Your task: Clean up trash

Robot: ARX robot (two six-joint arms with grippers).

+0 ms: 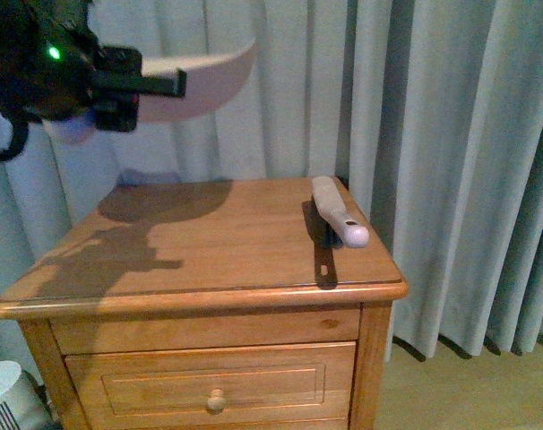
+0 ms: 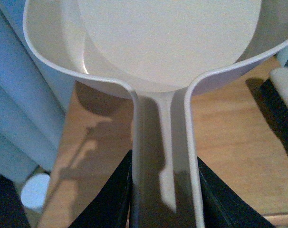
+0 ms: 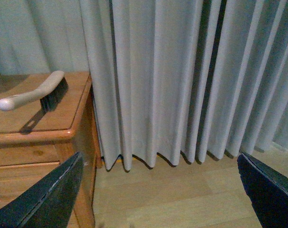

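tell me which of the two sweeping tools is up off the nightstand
The dustpan: the left gripper clamps its handle and holds it in the air above the nightstand. The brush rests on the top near its right edge.

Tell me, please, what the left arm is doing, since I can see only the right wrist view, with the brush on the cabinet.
Observer: The left pincer is shut on the handle of the dustpan, which is held in the air over the left side of the cabinet.
Operator: Is any trash in the pan?
Observer: None shows. The left wrist view looks straight into the pan, and its inside is bare.
Operator: And on the cabinet top?
Observer: In the front view only the brush lies there, near the right edge. I see no trash.
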